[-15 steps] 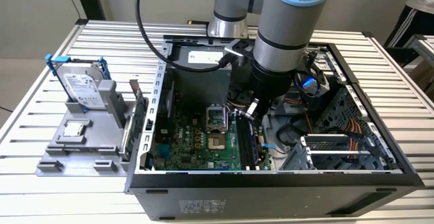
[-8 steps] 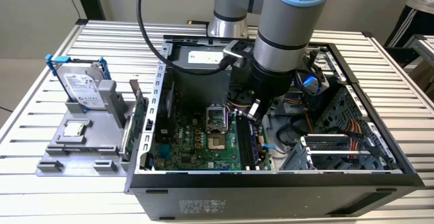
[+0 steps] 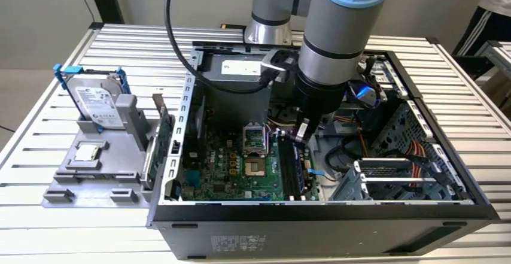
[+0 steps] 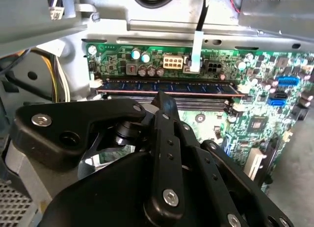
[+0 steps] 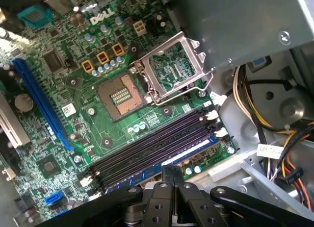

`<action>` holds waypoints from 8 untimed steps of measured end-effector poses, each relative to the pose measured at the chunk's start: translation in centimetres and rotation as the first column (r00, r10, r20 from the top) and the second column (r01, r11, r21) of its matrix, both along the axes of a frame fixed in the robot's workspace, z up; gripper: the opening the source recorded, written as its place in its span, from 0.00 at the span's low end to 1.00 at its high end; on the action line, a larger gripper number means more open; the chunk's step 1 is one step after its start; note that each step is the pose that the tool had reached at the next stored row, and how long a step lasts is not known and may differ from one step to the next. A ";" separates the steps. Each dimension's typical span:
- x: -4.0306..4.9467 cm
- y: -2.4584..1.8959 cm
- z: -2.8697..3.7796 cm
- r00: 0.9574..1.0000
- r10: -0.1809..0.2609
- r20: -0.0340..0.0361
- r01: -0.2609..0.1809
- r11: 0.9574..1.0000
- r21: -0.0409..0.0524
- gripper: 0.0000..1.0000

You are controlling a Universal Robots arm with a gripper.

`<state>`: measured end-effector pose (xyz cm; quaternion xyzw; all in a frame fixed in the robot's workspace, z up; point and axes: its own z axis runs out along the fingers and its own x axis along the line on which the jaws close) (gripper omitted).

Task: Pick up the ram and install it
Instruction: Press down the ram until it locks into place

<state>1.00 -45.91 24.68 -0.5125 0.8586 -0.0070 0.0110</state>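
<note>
The ram (image 4: pixel 196 87), a long dark-blue stick with white stickers, sits in the outermost memory slot on the green motherboard (image 5: pixel 64 70); it also shows in the first wrist view as the ram (image 5: pixel 192 150). In the exterior view the ram (image 3: pixel 295 168) lies beside empty black slots. My gripper (image 3: pixel 301 137) reaches down into the open computer case (image 3: pixel 319 216). Its black fingers are shut together, with the gripper (image 4: pixel 159 97) right at the ram's upper edge near mid-length. The same gripper (image 5: pixel 169 168) holds nothing; whether it touches the stick I cannot tell.
Black empty slots (image 5: pixel 147 148) run beside the ram, near the open CPU socket (image 5: pixel 120 94). Cable bundles (image 5: pixel 265 114) and a drive cage (image 3: pixel 391 174) crowd one side. Outside the case, a grey holder (image 3: pixel 96 174) carries a hard drive (image 3: pixel 96 99) and a green card (image 3: pixel 164 138). A person (image 3: pixel 491 12) stands far right.
</note>
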 end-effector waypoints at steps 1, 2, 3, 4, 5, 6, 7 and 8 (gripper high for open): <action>0.00 0.00 -0.01 1.000 0.013 0.000 -0.013 1.000 0.000 0.00; 0.00 0.00 -0.01 1.000 0.025 0.000 -0.025 1.000 0.000 0.00; 0.00 0.00 -0.01 0.999 0.039 0.000 -0.039 0.999 0.000 0.00; 0.00 0.00 0.00 0.999 0.053 0.000 -0.053 0.999 0.000 0.00; 0.00 0.00 0.00 0.998 0.067 0.000 -0.067 0.998 0.000 0.00; 0.00 0.00 0.00 0.997 0.081 0.000 -0.081 0.997 0.000 0.00; 0.00 0.00 0.00 0.996 0.094 0.000 -0.094 0.996 0.000 0.00; 0.00 0.00 0.00 0.994 0.107 0.000 -0.107 0.994 0.000 0.00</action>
